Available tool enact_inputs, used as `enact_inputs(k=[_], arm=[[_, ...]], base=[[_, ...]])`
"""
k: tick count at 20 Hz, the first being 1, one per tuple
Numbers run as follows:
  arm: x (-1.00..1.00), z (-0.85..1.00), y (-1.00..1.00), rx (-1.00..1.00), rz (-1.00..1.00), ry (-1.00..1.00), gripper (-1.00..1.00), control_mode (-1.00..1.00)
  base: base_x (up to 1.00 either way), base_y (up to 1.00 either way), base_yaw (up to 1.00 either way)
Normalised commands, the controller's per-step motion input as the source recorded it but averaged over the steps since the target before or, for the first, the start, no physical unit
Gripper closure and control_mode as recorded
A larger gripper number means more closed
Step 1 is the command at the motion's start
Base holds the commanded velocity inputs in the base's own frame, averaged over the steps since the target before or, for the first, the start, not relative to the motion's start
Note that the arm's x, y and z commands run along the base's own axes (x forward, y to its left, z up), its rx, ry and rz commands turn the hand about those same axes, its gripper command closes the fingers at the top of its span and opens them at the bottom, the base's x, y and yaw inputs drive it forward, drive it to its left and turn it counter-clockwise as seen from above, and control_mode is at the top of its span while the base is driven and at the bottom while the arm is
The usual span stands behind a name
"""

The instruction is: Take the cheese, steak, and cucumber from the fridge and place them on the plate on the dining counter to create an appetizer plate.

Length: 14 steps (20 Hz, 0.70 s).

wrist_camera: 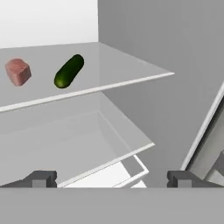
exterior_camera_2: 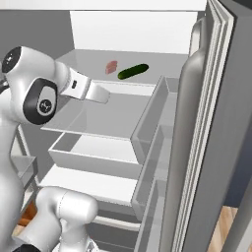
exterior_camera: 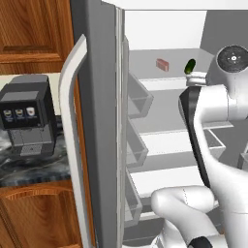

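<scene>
The fridge (exterior_camera: 99, 121) stands open, with white walls and grey shelves. On its top shelf the pinkish steak (exterior_camera: 162, 64) (exterior_camera_2: 111, 66) (wrist_camera: 17, 71) lies just left of the dark green cucumber (exterior_camera: 190, 66) (exterior_camera_2: 133, 71) (wrist_camera: 68, 71). My gripper (wrist_camera: 111, 179) (exterior_camera_2: 101, 93) is open and holds nothing. It hovers in front of the shelves, a little below and short of the top shelf's front edge, pointing in toward the fridge's right side. The cheese, the plate and the dining counter are out of view.
Open door bins (exterior_camera: 138, 101) (exterior_camera_2: 152, 123) flank the fridge opening on both sides. A clear drawer (exterior_camera_2: 88, 152) sits under the middle shelf. To the left, a black coffee machine (exterior_camera: 26, 121) stands on a dark marbled counter (exterior_camera: 29, 167) with wooden cabinets around it.
</scene>
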Motion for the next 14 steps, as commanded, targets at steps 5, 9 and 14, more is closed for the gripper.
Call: enact_inputs(k=[5,9,14], arm=[[0.46,0.21,0.0,0.09,-0.03,0.02,-1.0,-1.0],[0.53,0.02,0.0,0.08,0.0,0.03,-1.0,-1.0],[0.55,-0.01,-0.04,0.03,0.0,0.0,-1.0,-1.0]], base=[[0.0,0.0,0.0],[0.0,0.0,0.0],[0.0,0.0,0.0]])
